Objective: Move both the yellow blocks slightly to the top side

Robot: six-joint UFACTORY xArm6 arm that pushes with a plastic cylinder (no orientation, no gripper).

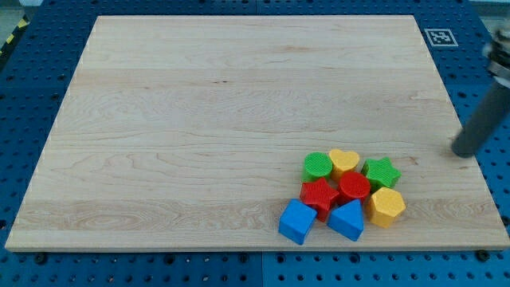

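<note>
A yellow heart block [344, 161] sits at the top of a tight cluster at the board's bottom right. A yellow hexagon block [386, 206] sits at the cluster's right bottom. Between and around them lie a green round block [317, 166], a green star block [382, 172], a red star block [319, 194], a red round block [354, 186], a blue cube [296, 221] and a blue triangle-like block [347, 219]. My tip [461, 151] is moving at the board's right edge, to the right of and above the cluster, apart from every block.
The wooden board [239, 119] lies on a blue pegboard table [32, 96]. A black-and-white marker tag [439, 37] sits at the board's top right corner.
</note>
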